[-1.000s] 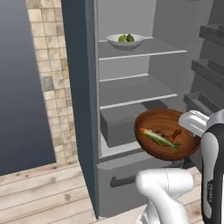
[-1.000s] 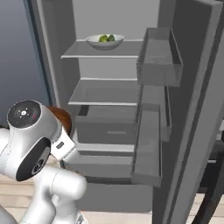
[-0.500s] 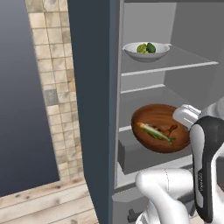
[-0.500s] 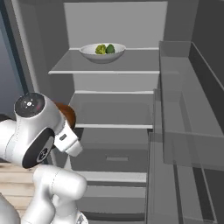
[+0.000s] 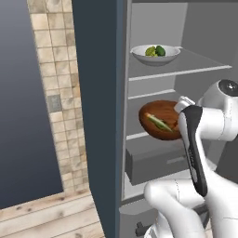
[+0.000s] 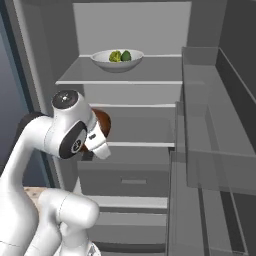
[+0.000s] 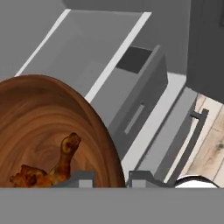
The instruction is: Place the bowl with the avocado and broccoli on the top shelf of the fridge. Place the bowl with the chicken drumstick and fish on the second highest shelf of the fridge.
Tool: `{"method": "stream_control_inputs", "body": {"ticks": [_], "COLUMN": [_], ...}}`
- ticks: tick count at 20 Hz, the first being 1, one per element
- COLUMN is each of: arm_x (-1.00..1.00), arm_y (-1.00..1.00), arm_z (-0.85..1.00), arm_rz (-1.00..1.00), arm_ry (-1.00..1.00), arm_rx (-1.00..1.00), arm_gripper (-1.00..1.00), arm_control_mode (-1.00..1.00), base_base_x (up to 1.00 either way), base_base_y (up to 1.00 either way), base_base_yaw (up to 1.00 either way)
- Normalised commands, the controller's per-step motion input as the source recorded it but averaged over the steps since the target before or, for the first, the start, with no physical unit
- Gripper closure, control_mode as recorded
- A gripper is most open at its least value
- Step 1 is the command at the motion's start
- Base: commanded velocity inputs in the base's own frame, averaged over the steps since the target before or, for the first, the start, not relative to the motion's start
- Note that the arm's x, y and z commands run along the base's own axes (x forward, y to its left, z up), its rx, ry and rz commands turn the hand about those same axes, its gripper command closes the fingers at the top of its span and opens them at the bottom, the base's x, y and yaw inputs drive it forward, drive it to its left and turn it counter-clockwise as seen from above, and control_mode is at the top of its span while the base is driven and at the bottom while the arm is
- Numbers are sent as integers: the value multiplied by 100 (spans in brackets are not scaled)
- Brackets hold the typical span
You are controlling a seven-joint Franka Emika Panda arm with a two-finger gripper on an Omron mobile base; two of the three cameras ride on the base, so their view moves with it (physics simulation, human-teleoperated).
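We see both base views facing the open fridge (image 5: 153, 153) close up from behind the arm, hand view tight beyond the jaws

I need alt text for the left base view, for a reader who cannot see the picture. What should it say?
A white robot arm holds a reddish-brown wooden bowl with food in it, in front of the open fridge at about the level of the second shelf. On the top shelf above sits a white bowl holding a dark avocado and yellow-green broccoli.

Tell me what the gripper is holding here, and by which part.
The gripper holds the reddish-brown wooden bowl with the chicken drumstick, pinched at its rim nearest the hand.
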Motion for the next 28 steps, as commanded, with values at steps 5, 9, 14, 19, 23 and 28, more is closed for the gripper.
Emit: {"method": "stream_control_inputs", "body": {"ticks": [5, 9, 14, 19, 23, 28], "arm_x": [88, 100, 87, 95, 96, 58], "arm_y": [-38, -1, 0, 0, 0, 1], "arm_z": [-41, -15, -38, -29, -14, -4], "arm_rz": [-13, -10, -10, -12, -12, -6], "arm_ry": [7, 0, 0, 0, -1, 0], "arm_rx": [1, 0, 0, 0, 0, 0], "arm_gripper": [100, 100, 100, 100, 100, -100], "arm_control_mode": [-100, -100, -100, -100, -100, -100], "base_base_x": [0, 0, 0, 0, 0, 0], "base_base_y": [0, 0, 0, 0, 0, 0], "base_base_yaw": [0, 0, 0, 0, 0, 0]}}
